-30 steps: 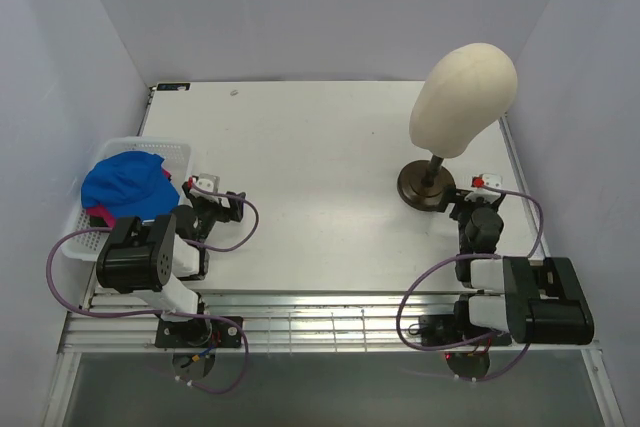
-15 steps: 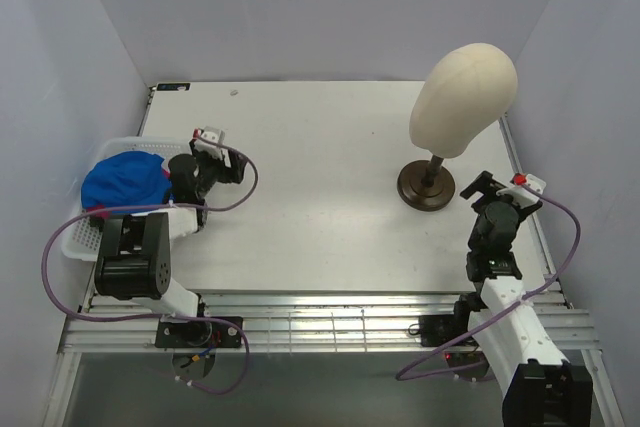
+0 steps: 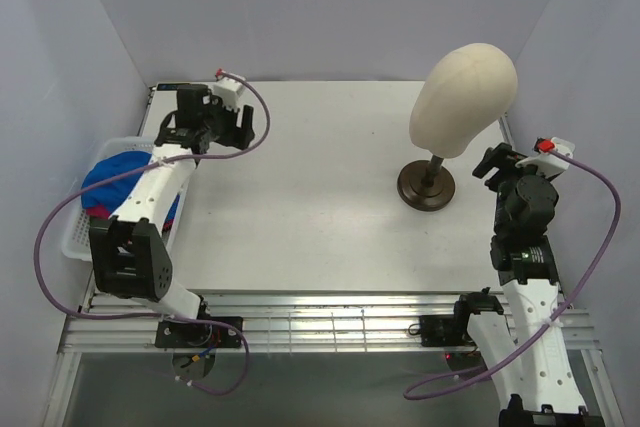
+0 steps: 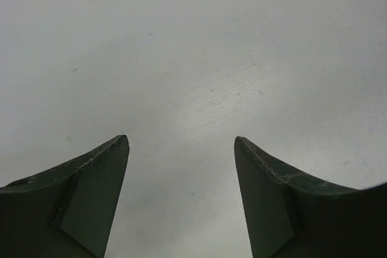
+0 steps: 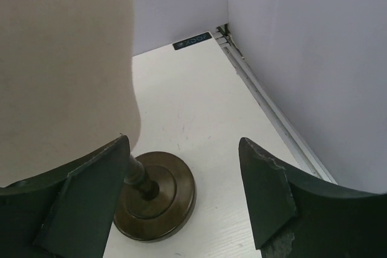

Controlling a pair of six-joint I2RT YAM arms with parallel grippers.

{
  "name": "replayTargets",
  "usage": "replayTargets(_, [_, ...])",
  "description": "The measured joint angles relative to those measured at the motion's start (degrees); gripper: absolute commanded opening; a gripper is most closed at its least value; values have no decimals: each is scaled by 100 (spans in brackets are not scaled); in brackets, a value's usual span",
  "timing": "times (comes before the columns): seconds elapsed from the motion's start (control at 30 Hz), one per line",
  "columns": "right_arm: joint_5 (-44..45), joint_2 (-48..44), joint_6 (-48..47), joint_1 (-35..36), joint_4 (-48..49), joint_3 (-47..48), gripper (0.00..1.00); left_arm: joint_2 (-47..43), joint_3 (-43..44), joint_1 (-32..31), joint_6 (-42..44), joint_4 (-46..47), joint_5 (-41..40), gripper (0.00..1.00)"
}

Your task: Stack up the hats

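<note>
A royal blue cap (image 3: pixel 112 178) lies on top in the white mesh basket (image 3: pixel 72 240) at the left edge, partly hidden by my left arm. A strip of the magenta pink cap (image 3: pixel 93 211) shows under it. The green and black caps are hidden or out of view. My left gripper (image 3: pixel 205 125) is open and empty over the bare table near the back left corner, beyond the basket; its wrist view (image 4: pixel 181 143) shows only the tabletop. My right gripper (image 3: pixel 505 163) is open and empty, held up just right of the mannequin stand (image 5: pixel 184 143).
The cream mannequin head (image 3: pixel 464 97) stands on a dark round base (image 3: pixel 425 187) at the back right; the head (image 5: pixel 60 58) and base (image 5: pixel 154 194) fill the left of the right wrist view. Walls close in the table on the left, back and right.
My left arm has swung from beside the basket up to the back left corner. My right arm has unfolded and risen from low beside the mannequin stand to higher up and further right.
</note>
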Motion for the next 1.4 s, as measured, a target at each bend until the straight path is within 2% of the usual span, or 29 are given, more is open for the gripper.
replayTargets(0.13, [-785, 238, -153, 0, -638, 680, 68, -42, 846, 1012, 424, -1075, -599, 88])
replayTargets(0.27, [-1526, 555, -234, 2, -1322, 1488, 64, -304, 682, 2337, 1001, -1631, -1165, 91])
replayTargets(0.37, [-2024, 713, -271, 2, -1646, 2002, 59, -363, 417, 3158, 1390, -1882, -1270, 88])
replayTargets(0.5, [-2601, 791, -273, 11, -1945, 2538, 57, -142, 308, 3851, 1698, -2039, -1285, 85])
replayTargets(0.53, [-2693, 811, -275, 11, -1998, 2643, 57, -98, 297, 3910, 1738, -2039, -1279, 81])
replayTargets(0.57, [-2774, 815, -275, 11, -2044, 2723, 56, -59, 282, 3960, 1770, -2039, -1255, 71])
replayTargets(0.63, [-2868, 802, -275, 11, -2122, 2813, 56, 0, 273, 3985, 1818, -2041, -1200, 60])
replayTargets(0.73, [-2970, 750, -275, 11, -2216, 2822, 56, 24, 271, 3987, 1880, -2039, -1091, 38])
replayTargets(0.77, [-2986, 741, -275, 11, -2245, 2822, 56, 24, 271, 3985, 1891, -2041, -1036, 18])
replayTargets(0.8, [-3003, 739, -275, 11, -2256, 2822, 56, 24, 271, 3985, 1871, -2055, -992, 5])
replayTargets(0.83, [-3008, 741, -275, 11, -2260, 2822, 56, 26, 271, 3987, 1884, -2076, -966, 0])
replayTargets(1.13, [-3139, 778, -278, 11, -2280, 2839, 56, 26, 358, 3991, 1860, -2212, -817, 0])
replayTargets(1.4, [-3366, 1263, -415, 33, -2546, 3587, 56, -114, 1281, 3993, 1534, -2374, -614, 0])
